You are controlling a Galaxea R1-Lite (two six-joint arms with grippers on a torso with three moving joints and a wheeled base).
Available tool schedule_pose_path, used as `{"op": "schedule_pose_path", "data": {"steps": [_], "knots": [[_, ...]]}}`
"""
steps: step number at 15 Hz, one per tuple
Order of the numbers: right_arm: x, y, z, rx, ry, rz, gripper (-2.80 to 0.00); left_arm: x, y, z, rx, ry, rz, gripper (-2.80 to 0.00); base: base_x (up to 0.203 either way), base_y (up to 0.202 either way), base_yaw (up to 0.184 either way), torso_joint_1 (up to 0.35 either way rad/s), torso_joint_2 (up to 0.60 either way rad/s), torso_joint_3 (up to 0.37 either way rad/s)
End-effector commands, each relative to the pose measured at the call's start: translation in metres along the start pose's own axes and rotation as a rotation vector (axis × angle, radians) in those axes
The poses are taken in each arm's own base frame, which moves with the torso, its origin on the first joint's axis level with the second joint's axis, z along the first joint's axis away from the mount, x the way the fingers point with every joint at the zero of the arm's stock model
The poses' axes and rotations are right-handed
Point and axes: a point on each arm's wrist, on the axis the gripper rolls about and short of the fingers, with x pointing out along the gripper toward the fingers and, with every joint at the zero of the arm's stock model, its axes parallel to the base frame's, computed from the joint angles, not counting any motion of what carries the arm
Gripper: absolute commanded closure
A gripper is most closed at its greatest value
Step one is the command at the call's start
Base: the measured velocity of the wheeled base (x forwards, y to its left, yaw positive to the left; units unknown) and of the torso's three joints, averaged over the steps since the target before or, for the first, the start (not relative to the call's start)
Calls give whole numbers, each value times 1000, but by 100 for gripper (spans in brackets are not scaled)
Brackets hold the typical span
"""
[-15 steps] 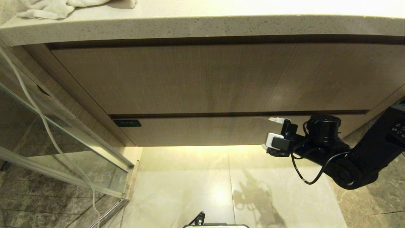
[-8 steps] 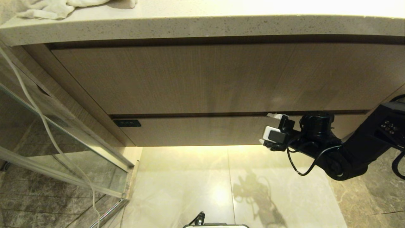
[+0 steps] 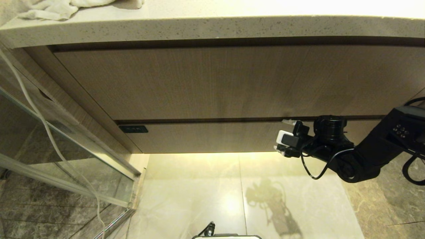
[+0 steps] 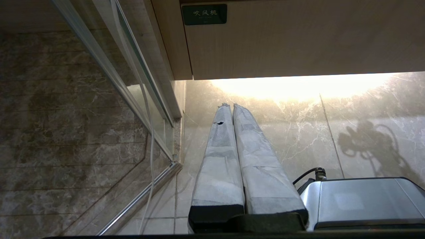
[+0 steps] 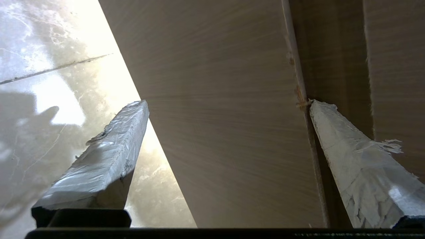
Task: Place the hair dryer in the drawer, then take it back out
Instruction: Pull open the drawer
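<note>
Label reading 吹风机 marks the closed drawer.

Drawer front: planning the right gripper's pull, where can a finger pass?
The dark gap between drawer and taller panel is free; one finger of the open right gripper sits at it. Below the drawer, the floor is bare. Left gripper is parked.
</note>
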Motion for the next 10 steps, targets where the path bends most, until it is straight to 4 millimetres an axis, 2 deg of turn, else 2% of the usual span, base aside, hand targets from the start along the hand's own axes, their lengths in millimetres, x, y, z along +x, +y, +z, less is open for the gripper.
{"op": "schedule_pose_path", "data": {"steps": [1, 10], "knots": [[5, -3, -2, -4, -3, -16, -280, 0, 0, 0, 0, 2, 0, 0, 0, 0, 0, 0, 0, 0], [17, -3, -8, -5, 4, -23, -280, 0, 0, 0, 0, 2, 0, 0, 0, 0, 0, 0, 0, 0]]}}
